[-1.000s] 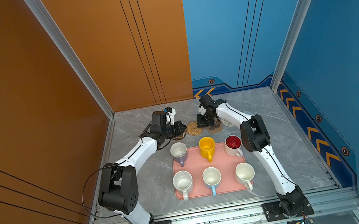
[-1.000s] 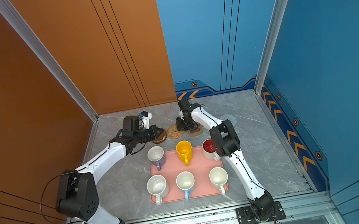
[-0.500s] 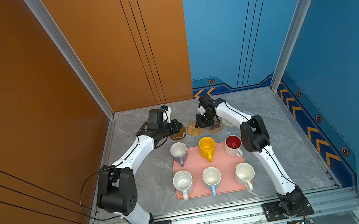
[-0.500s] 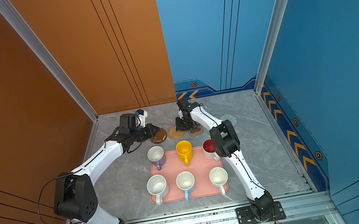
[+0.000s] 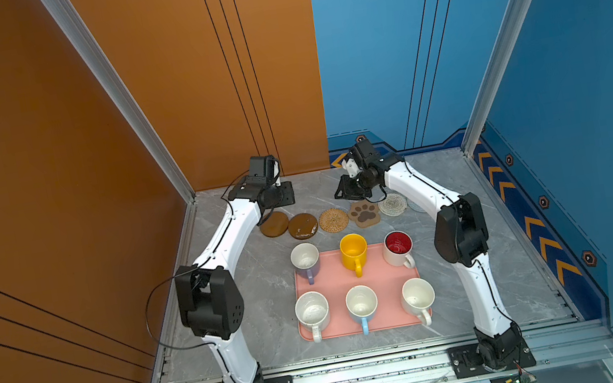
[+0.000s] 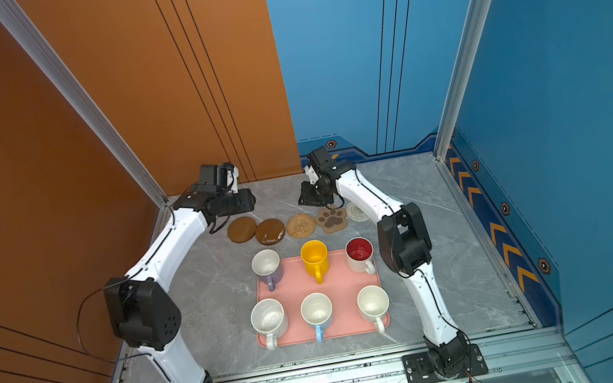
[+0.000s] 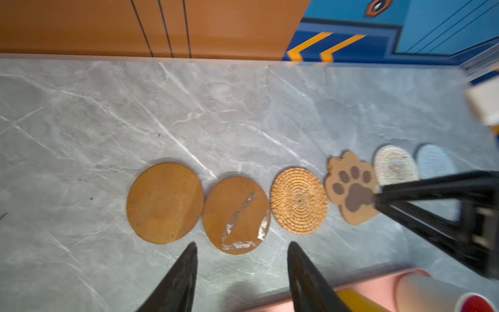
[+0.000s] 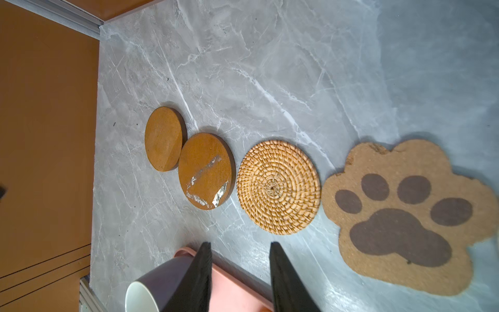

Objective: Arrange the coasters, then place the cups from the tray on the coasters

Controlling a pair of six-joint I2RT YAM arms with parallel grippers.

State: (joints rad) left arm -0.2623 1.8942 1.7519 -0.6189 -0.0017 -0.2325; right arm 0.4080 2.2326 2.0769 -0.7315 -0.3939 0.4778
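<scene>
Coiled rattan round [image 8: 279, 186], grainy paw-shaped coaster [image 8: 410, 216] — flat, veined grey tabletop [image 8: 270, 67]

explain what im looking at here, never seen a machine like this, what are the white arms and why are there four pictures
These are two robot arms bolted to the front edge of a grey table. Each arm ends in a two-fingered claw: the left gripper and the right gripper.

Both top views come from one camera head high above, looking down on the whole scene. The other two pictures come from small cameras on the arms' wrists, looking past the claws at the table.

On the table lies a row of six coasters, from a brown disc past a paw coaster to two woven ones. In front of the row sits a pink tray with six cups on it, among them a yellow cup.

Both grippers are open and hold nothing.
</scene>
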